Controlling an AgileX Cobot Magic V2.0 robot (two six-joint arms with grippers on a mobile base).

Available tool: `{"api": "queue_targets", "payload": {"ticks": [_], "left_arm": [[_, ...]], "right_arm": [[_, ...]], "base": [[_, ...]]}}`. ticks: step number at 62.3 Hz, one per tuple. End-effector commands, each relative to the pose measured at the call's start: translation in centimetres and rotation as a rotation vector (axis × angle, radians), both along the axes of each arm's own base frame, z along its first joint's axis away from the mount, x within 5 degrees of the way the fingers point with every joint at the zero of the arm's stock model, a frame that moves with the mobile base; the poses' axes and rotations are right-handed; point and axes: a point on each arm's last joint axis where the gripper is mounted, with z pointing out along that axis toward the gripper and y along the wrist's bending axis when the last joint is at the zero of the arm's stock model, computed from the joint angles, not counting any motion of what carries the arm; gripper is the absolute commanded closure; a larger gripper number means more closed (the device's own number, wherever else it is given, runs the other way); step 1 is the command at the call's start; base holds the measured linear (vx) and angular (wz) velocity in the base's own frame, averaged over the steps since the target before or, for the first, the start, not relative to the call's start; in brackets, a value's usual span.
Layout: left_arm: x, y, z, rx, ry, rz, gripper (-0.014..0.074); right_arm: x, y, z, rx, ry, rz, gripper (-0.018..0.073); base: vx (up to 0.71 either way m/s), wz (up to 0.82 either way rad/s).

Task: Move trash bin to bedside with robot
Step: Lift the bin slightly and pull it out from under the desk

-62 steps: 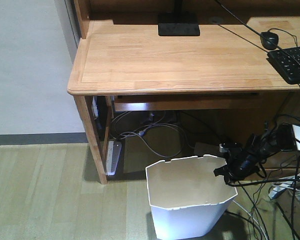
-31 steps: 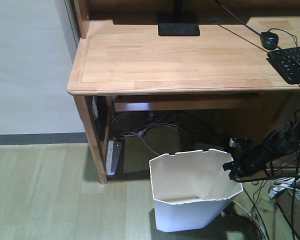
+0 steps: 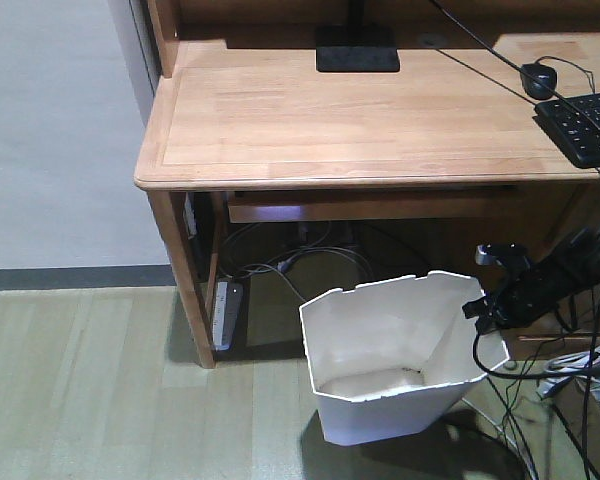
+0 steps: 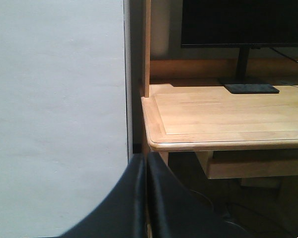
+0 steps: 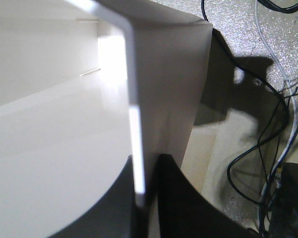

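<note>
The white trash bin [image 3: 380, 400] hangs tilted above the wood floor in front of the desk, its right side lifted and its cream inside facing me. My right gripper [image 3: 477, 310], on a thin black arm with trailing cables, is shut on the bin's right rim. In the right wrist view the gripper [image 5: 144, 188] pinches the thin white wall [image 5: 131, 89] between its fingers. My left gripper [image 4: 145, 198] is shut and empty, held up level with the desk's left corner. The bed is out of view.
A light wooden desk [image 3: 360, 120] stands behind the bin, with a monitor base [image 3: 357, 55], a keyboard [image 3: 585, 125] and a mouse [image 3: 538, 78]. A power strip [image 3: 225, 312] and loose cables [image 3: 560, 380] lie on the floor. A grey wall [image 3: 50, 130] is at left.
The right gripper has risen with the bin's rim. The bin has tipped further, its right side up, and shifted slightly right.
</note>
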Motion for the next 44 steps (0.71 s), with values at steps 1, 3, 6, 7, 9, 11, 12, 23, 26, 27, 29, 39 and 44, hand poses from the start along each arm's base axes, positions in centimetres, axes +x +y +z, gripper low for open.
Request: {"api": "queue_targets", "payload": {"ticks": [1,3,6,7,9,11,12,23,26,27,29,39,44], "left_arm": [[0.1,0.0,-0.2,-0.014,-0.060,-0.004,0.0602],[0.1,0.0,-0.2,-0.014,-0.060,-0.004,0.0602],[0.1,0.0,-0.2,-0.014,-0.060,-0.004,0.0602],[0.1,0.0,-0.2,-0.014,-0.060,-0.004,0.0602],[0.1,0.0,-0.2,-0.014,-0.060,-0.004,0.0602],[0.1,0.0,-0.2,-0.014,-0.060,-0.004,0.0602],[0.1,0.0,-0.2,-0.014,-0.060,-0.004,0.0602],[0.1,0.0,-0.2,-0.014,-0.060,-0.004,0.0602],[0.1,0.0,-0.2,-0.014,-0.060,-0.004,0.0602],[0.1,0.0,-0.2,-0.014,-0.060,-0.004,0.0602],[0.1,0.0,-0.2,-0.014,-0.060,-0.004,0.0602],[0.1,0.0,-0.2,-0.014,-0.060,-0.004,0.0602],[0.1,0.0,-0.2,-0.014,-0.060,-0.004,0.0602]], "right_arm": [[0.8,0.8,6.3,0.084,-0.087,-0.034,0.0565],[0.5,1.0,7.3,0.086,-0.103,-0.032,0.0565],[0.2,1.5,8.5,0.085,-0.123,-0.020,0.0565],[0.1,1.7,8.8,0.084,-0.129,-0.017,0.0565],[-0.1,2.1,9.7,0.082,-0.145,-0.011,0.0565],[-0.6,2.6,10.1,0.080,-0.145,-0.003,0.0565],[-0.7,2.9,10.4,0.079,-0.148,0.004,0.0565],[-2.1,5.4,12.2,0.068,-0.167,0.045,0.0565],[-2.3,5.9,12.3,0.065,-0.169,0.061,0.0565],[-2.3,6.1,12.3,0.065,-0.168,0.066,0.0565],[-2.5,6.3,12.3,0.069,-0.163,0.071,0.0565],[-2.5,6.5,12.3,0.074,-0.161,0.073,0.0565],[-2.5,6.5,12.3,0.074,-0.161,0.071,0.0565]], "base": [[0.00,0.00],[0.00,0.00],[0.00,0.00],[0.00,0.00],[0.00,0.00],[0.00,0.00],[0.00,0.00],[0.00,0.00],[0.00,0.00],[0.00,0.00],[0.00,0.00],[0.00,0.00],[0.00,0.00]]}}
